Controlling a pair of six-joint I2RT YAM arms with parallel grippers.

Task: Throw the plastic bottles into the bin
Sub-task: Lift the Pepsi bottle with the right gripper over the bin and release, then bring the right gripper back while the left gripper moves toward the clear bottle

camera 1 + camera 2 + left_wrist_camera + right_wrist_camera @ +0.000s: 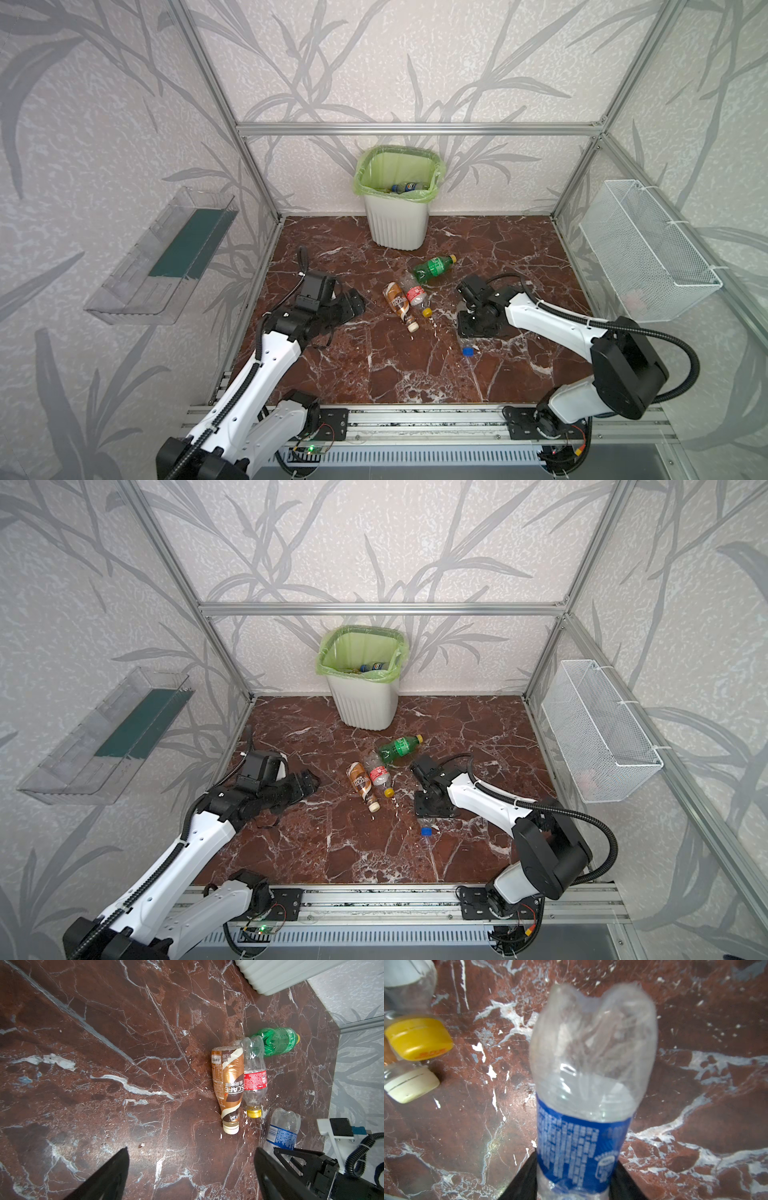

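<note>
Hanging low over the table (374, 365), the left gripper (191, 1149) has its two black fingers (108, 1178) spread wide, and nothing is between them. Just ahead of it, a bit toward the right gripper (576, 1157), two bottles lie side by side and touch: the brown bottle (227, 1084) with a cream cap, then the red-labelled bottle (254, 1076) with a yellow cap. The green bottle (276, 1041) lies just past them, right by the bottom end of the red-labelled one (its cap is yellow too). The bin (397, 226) stands far ahead of both grippers, by the back wall, and a few bottles (409, 187) lie inside it. The right gripper points down and squeezes the clear bottle (591, 1053) with the blue label, low at the table.
</note>
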